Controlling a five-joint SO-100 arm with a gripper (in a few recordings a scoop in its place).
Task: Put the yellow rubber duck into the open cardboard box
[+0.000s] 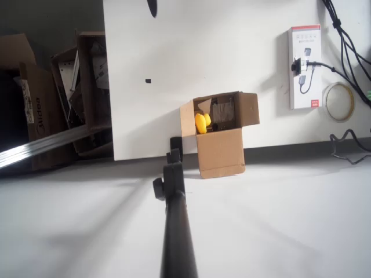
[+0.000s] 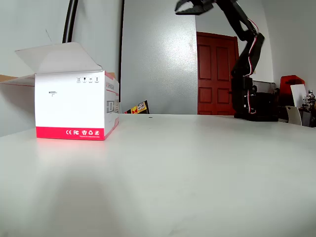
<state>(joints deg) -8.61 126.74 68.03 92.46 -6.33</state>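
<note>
Leftmost in the overhead view, dark printed cardboard boxes [image 1: 75, 98] stood beside the white desk [image 1: 191, 46]. Further right, the small bright yellow rubber duck [image 1: 201, 123] lay inside the plain brown open cardboard box [image 1: 223, 153], against its left wall. Beyond it sat a white and red carton [image 1: 305, 66] and a tape roll [image 1: 339, 101]. High in the fixed view, the black gripper [image 2: 190, 9] hung empty, jaws parted.
</note>
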